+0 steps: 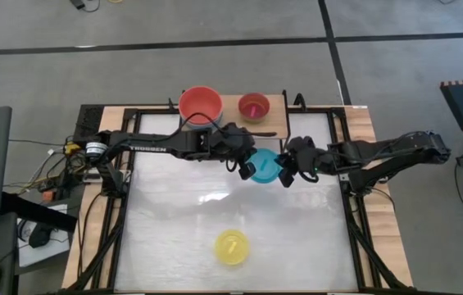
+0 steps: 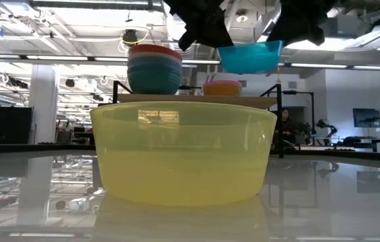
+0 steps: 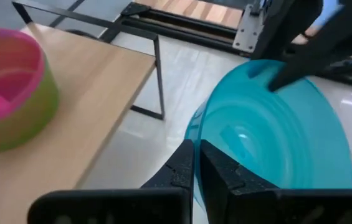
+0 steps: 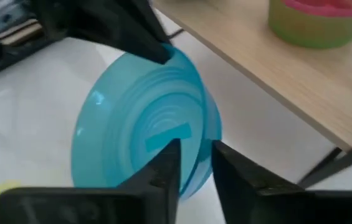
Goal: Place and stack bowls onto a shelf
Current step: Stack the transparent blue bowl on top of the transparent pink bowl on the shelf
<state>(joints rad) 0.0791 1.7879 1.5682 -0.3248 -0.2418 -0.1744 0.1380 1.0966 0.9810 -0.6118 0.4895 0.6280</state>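
Observation:
A cyan bowl (image 1: 264,166) hangs in the air between my two grippers, near the shelf's front right; the low view shows it (image 2: 250,57) above the height of the shelf top. My left gripper (image 1: 247,168) is shut on its left rim. My right gripper (image 1: 287,174) is opening at its right rim. The wooden shelf (image 1: 276,116) stands at the far edge. It bears a stack of bowls topped by a red one (image 1: 201,105) and a pink bowl (image 1: 254,106) nested in a lime green one (image 3: 45,102). A yellow bowl (image 1: 232,247) rests on the table near the front. My left gripper pinches the cyan bowl's rim (image 3: 195,134) on its left side, one finger inside the bowl and one outside. The fingers come from the table's left. The bowl is lifted clear, mouth up. My right gripper is letting go of the opposite rim (image 4: 208,146), one finger inside and one outside, coming from the table's right. The bowl hangs between both grippers, clear of table and shelf.
The shelf's right end (image 1: 279,102) is bare wood beside the pink bowl. The yellow bowl fills the low view's foreground (image 2: 183,151). Black frame rails (image 1: 354,221) run along the table's sides. The table's white middle (image 1: 174,205) is free.

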